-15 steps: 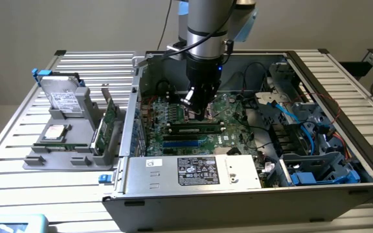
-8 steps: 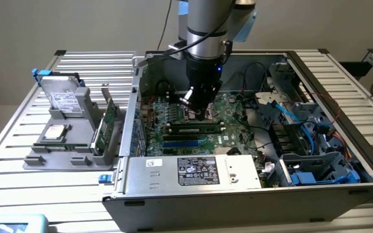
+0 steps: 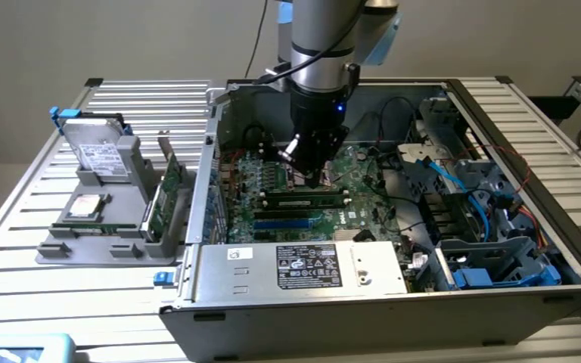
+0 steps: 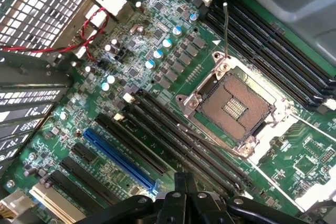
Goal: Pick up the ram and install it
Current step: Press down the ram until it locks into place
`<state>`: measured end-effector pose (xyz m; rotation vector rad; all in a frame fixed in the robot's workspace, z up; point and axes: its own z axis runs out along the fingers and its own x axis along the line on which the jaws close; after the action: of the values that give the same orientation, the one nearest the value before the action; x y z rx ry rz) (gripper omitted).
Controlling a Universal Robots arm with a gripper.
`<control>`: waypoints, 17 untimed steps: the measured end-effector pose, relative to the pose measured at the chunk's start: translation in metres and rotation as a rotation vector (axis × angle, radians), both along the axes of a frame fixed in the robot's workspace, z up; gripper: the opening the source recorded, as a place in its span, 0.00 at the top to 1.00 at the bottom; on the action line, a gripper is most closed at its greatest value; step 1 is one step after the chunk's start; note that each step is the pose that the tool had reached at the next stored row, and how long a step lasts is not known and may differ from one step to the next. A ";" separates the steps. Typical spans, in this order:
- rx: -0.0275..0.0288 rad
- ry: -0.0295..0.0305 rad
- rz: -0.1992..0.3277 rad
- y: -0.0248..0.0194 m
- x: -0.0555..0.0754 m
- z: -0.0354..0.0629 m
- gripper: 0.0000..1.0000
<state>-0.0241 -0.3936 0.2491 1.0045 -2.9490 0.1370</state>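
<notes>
motherboard (image 4: 157, 72): dark green, speckled with small grey and black parts, silver-topped and pale blue-topped capacitors
ram (image 3: 304, 201): green stick with a row of black chips
memory slots (image 4: 173, 145): black, in parallel rows
long expansion slot (image 4: 119, 159): bright blue
processor socket (image 4: 234, 107): silver metal frame around a brown-gold centre
computer case (image 3: 371, 318): grey metal, perforated grid on one wall
power supply (image 3: 301, 266): silver box with a white and black label
cables (image 3: 442, 174): blue and black
thin wires (image 4: 89, 35): red
arm (image 3: 326, 45): silver-grey
fingers (image 3: 312, 181): black
surface (image 3: 28, 242): ribbed silvery aluminium slats
parts holder (image 3: 104, 234): grey
expansion card (image 3: 169, 189): green
</notes>
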 end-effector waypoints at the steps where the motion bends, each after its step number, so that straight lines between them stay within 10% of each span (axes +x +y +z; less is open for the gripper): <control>1: 0.0000 -0.0014 -0.011 0.0000 0.000 0.0000 0.89; 17: 0.0003 -0.0293 -0.179 0.0000 0.000 0.0000 0.89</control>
<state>-0.0242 -0.3936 0.2491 0.7391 -3.0465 0.1484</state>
